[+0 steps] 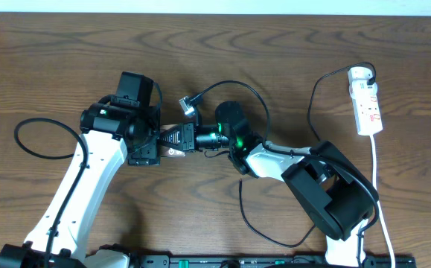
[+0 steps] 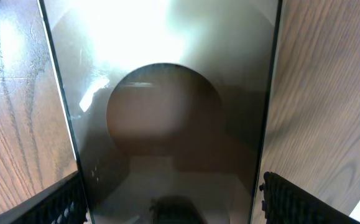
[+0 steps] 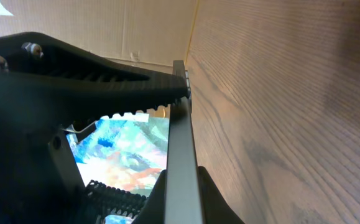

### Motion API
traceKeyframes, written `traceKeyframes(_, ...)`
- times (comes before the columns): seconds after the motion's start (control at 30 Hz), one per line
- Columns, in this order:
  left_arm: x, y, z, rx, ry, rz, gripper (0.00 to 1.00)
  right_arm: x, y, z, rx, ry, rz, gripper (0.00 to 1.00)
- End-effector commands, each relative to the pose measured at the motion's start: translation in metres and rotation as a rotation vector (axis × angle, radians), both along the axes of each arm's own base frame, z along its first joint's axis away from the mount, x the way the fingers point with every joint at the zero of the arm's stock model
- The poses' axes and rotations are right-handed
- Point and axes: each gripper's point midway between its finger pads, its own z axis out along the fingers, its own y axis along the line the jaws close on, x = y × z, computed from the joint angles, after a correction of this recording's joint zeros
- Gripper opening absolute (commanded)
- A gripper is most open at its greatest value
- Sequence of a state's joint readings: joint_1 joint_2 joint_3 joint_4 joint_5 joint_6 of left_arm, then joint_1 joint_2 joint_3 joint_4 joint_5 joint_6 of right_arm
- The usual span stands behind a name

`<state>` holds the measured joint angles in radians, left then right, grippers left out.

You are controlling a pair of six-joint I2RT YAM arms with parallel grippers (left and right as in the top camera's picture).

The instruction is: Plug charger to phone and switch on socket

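The phone (image 1: 173,152) is held flat at the table's middle, between my two grippers. My right gripper (image 1: 187,138) is shut on its narrow side; in the right wrist view the phone (image 3: 180,155) shows as a grey edge, pinched in my right gripper (image 3: 183,208). The phone's glossy face (image 2: 167,124) fills the left wrist view. My left gripper (image 2: 173,190) straddles it, open, with a gap at the right finger (image 2: 304,202). The socket (image 1: 366,104) lies far right.
The charger's black cable (image 1: 254,97) loops behind the right arm and trails to the front edge. The socket's white cord (image 1: 379,186) runs down the right side. Another black cable loop (image 1: 33,149) lies at the left.
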<state>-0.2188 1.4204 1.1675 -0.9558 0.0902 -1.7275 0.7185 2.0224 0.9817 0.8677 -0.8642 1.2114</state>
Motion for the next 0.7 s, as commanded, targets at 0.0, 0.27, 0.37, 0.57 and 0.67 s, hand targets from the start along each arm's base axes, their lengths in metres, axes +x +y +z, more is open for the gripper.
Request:
traceKeyframes(0.0,0.001,0.001,0.002,0.013,-0.002,-0.005,0.86,0.002,0.002,0.008,0.015,-0.012,-0.011,0.01)
traceKeyframes(0.27,0.001,0.001,0.002,0.013,-0.002,-0.006,0.86,0.003,0.002,0.008,0.015,-0.012,-0.012,0.01)
traceKeyframes(0.37,0.001,0.001,0.002,0.015,-0.002,-0.012,0.86,0.003,0.002,0.008,0.015,-0.013,-0.013,0.01)
traceKeyframes(0.57,0.001,0.000,0.002,0.024,-0.007,-0.073,0.86,0.010,-0.003,0.008,0.014,-0.013,-0.028,0.01)
traceKeyframes(0.67,0.000,-0.006,0.002,-0.009,-0.001,-0.087,0.87,0.015,-0.007,0.008,0.013,-0.013,-0.040,0.01)
